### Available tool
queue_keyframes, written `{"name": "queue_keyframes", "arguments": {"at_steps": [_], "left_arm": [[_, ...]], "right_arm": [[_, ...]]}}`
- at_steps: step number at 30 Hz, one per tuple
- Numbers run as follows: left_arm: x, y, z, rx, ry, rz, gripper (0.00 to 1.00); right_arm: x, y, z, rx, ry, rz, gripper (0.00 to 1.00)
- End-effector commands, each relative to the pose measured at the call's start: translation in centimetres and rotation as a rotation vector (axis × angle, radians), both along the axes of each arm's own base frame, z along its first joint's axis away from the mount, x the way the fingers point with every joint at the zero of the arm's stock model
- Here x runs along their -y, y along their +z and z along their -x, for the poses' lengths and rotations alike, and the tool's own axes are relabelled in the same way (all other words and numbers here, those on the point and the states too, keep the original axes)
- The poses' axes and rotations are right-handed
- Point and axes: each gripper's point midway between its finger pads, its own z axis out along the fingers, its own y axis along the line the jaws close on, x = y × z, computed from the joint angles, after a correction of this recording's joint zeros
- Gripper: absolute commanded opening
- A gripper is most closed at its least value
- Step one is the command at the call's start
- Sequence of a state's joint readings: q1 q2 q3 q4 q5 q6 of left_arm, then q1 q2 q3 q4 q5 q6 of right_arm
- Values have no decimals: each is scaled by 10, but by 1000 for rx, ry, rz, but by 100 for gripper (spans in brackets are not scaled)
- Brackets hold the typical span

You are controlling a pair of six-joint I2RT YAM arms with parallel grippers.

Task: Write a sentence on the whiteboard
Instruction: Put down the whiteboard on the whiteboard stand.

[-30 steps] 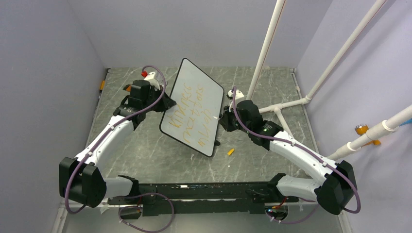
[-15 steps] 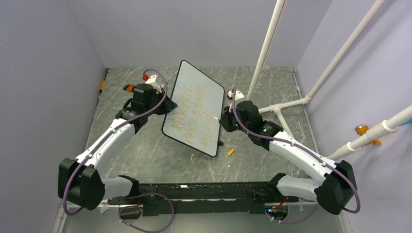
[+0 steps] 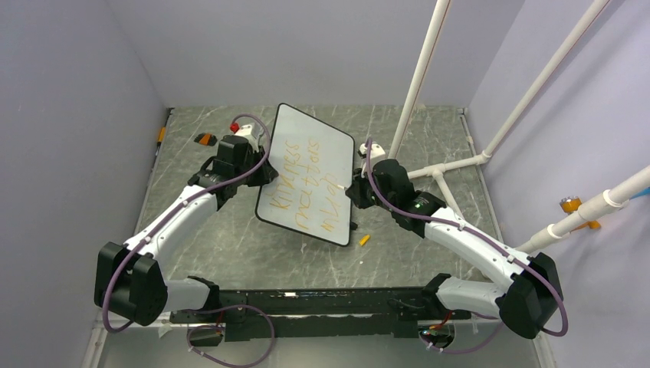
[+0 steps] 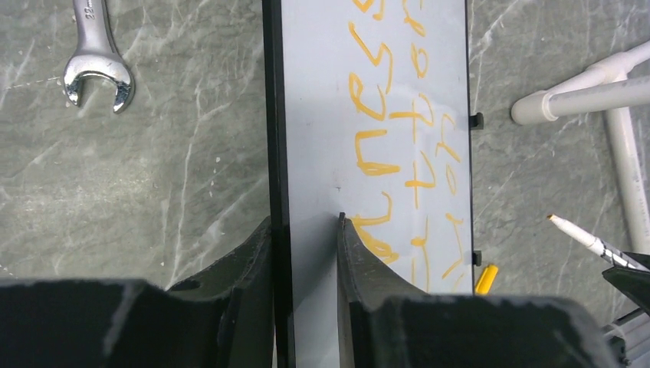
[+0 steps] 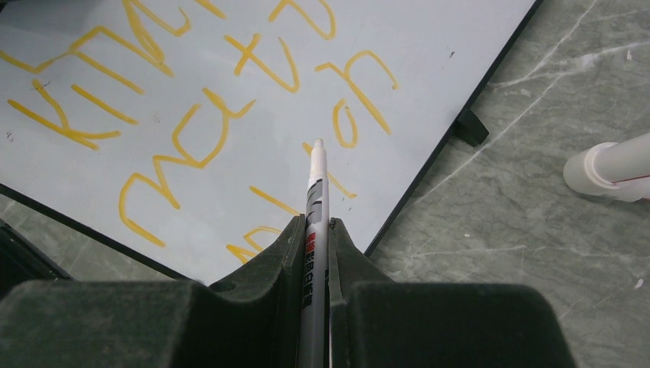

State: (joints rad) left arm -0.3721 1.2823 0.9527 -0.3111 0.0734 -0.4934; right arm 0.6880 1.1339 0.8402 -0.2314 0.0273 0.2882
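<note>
Orange sentence [image 3: 306, 180] looks complete; right gripper [image 5: 313, 222] pinches the marker [image 5: 315, 199], so I should lower the whiteboard [image 5: 429, 61] gently with the left gripper

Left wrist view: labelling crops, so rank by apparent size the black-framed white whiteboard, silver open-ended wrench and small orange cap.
1. black-framed white whiteboard, cropped by the picture
2. silver open-ended wrench, cropped at the top
3. small orange cap

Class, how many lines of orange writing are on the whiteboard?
3: first line by the whiteboard's left edge, second line mid-board, short third line beside the marker. None seem hidden.
</note>
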Motion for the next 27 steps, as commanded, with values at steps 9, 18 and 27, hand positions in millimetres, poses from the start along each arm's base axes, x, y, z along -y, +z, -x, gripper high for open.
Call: {"name": "queue_keyframes", "arguments": {"at_steps": [9,18,27], "left_arm": [[-34,-61,64,-258,-131,-305,34],[-41,-40,54,-200,-122,-351,45],[-45,-20,49,-144,-104,-364,58]], "right_arm": [[-2,7,-11,40,-19,-13,0],[-1,9,-12,47,-21,-10,0],[-1,10,-13,46,-21,-13,0]]}}
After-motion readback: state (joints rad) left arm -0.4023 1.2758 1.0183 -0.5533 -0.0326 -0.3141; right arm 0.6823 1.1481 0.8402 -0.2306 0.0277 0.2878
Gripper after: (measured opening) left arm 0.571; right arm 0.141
